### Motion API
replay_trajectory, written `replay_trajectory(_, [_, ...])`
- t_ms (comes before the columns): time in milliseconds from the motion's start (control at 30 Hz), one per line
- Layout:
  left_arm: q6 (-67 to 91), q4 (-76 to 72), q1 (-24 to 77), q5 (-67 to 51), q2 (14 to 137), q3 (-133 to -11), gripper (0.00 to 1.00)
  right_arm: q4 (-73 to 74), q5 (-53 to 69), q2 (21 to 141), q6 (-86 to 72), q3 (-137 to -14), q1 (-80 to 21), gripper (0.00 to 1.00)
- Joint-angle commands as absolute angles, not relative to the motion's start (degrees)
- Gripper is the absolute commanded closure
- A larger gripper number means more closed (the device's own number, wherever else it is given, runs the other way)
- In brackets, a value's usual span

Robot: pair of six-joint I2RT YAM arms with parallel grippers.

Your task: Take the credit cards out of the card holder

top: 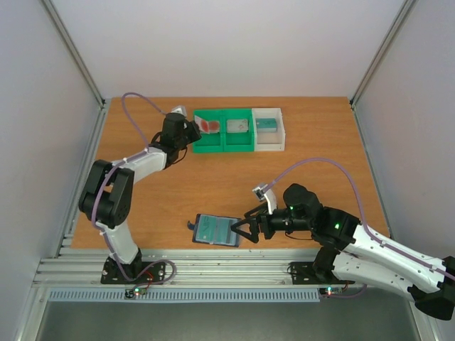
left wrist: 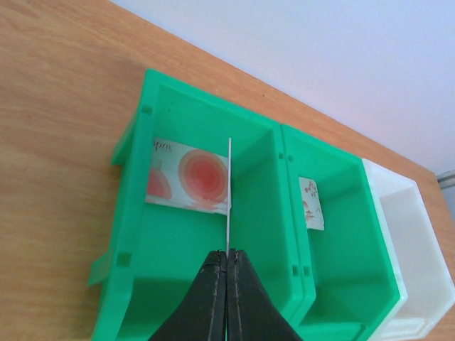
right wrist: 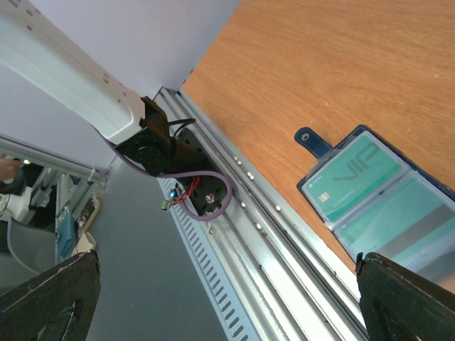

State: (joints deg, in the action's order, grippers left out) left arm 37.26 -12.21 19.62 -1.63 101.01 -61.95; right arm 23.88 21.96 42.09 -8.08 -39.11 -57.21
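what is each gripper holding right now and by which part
Left gripper pinches a thin card, seen edge-on, by its near end, over the green bin. Right gripper is open, holding nothing.

Card holder (top: 217, 230) lies open at the near edge of the table (top: 320, 142), between the arm bases. At the far side a two-compartment bin (top: 224, 148) stands with a single bin (top: 269, 148) against its right. The left compartment holds one card (left wrist: 188, 175), the right compartment a second card (left wrist: 311, 204), and the single bin holds what may be a third card (top: 266, 124).

In the right wrist view you see only part of the holder (right wrist: 380, 202): the right edge cuts it, and a finger (right wrist: 409, 298) covers its lower part. In the left wrist view the white bin (left wrist: 416, 241) is cut off, and the pinched card (left wrist: 229, 177) shows only its edge.
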Motion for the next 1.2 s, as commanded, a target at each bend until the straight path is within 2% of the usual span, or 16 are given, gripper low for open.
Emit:
replay_trajectory(0, [35.71, -14.99, 19.45, -0.78, 105.86, -67.54, 1.0, 25.92, 20.32, 42.59, -8.61, -41.08, -57.39, 0.01])
replay_trajectory(567, [35.16, -11.83, 19.42, -2.43, 117.98, -79.9, 0.99, 27.07, 17.56, 43.72, -10.13, -41.72, -57.39, 0.02])
replay_trajectory(1033, [36.04, -9.71, 19.42, -3.78, 122.0, -83.4, 0.98, 28.8, 15.79, 43.03, -8.92, -42.55, -57.39, 0.02])
replay_trajectory(1167, [36.04, -9.2, 19.42, -3.65, 122.41, -83.89, 0.94, 29.26, 15.27, 42.69, -8.7, -42.71, -57.4, 0.02])
